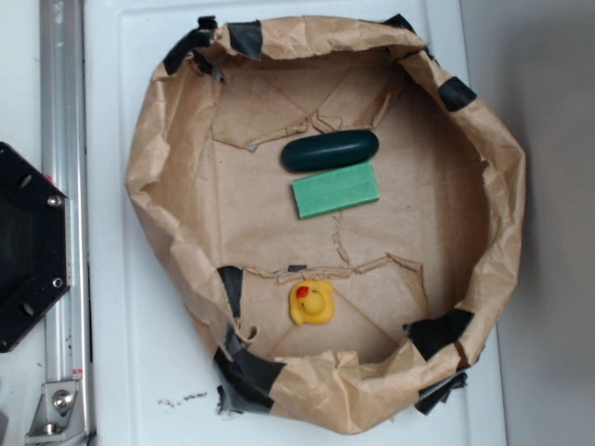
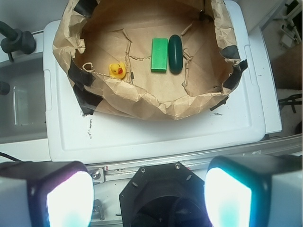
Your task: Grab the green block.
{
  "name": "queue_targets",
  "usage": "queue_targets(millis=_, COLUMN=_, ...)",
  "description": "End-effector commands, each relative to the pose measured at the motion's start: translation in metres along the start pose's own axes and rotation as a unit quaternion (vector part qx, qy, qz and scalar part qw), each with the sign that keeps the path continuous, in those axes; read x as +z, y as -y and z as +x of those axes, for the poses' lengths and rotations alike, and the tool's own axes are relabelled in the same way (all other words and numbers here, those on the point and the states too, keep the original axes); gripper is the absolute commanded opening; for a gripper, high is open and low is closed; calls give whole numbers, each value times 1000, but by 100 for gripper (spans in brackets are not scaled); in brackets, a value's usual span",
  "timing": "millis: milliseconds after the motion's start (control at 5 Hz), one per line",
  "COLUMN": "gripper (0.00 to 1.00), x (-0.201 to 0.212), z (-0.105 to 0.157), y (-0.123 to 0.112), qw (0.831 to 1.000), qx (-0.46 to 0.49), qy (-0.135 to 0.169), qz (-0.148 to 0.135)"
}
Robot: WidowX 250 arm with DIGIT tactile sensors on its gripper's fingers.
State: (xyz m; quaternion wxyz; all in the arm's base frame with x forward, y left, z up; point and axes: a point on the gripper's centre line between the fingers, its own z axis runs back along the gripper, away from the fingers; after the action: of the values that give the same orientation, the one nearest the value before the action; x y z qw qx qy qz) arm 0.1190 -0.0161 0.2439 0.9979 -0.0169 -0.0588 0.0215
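White lidded bin serves as the work surface, w/ a metal rail and black robot base along 1 side. On it sits a big crumpled brown-paper nest, walls patched w/ black tape, floor creased and torn in spots. Inside, 3 items. Dark green glossy oval lies lengthwise, touching or nearly touching 1 long edge of the green block, which rests flat near mid-floor, well clear of the walls. Yellow rubber duck sits apart, nearer the opposite wall. Gripper in wrist view is back over the base, outside the nest, nowhere near the block; its 2 fingers stand wide apart w/ nothing between them. Approach not yet begun, by the look of it. Block reads as matte, foam-like: prob. light, slightly soft, grippy rather than slick, not fragile; should tolerate a firm pinch. Best hold is likely across the short width at mid-length, but the oval crowds 1 long side, so a finger may not fit there w/o nudging it. Alt.: span the long axis by the 2 short ends, both free, if the opening allows. Low, flat profile means fingers need to get down near the paper; loose creases could snag.
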Motion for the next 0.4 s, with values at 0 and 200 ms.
queue_targets(millis=0, gripper=100, x=0, z=0, y=0, qw=1000, qx=0, qy=0, qz=0)
queue_targets(millis=200, gripper=100, x=-28, z=40, y=-23, qw=997, qx=57, qy=48, qz=-12)
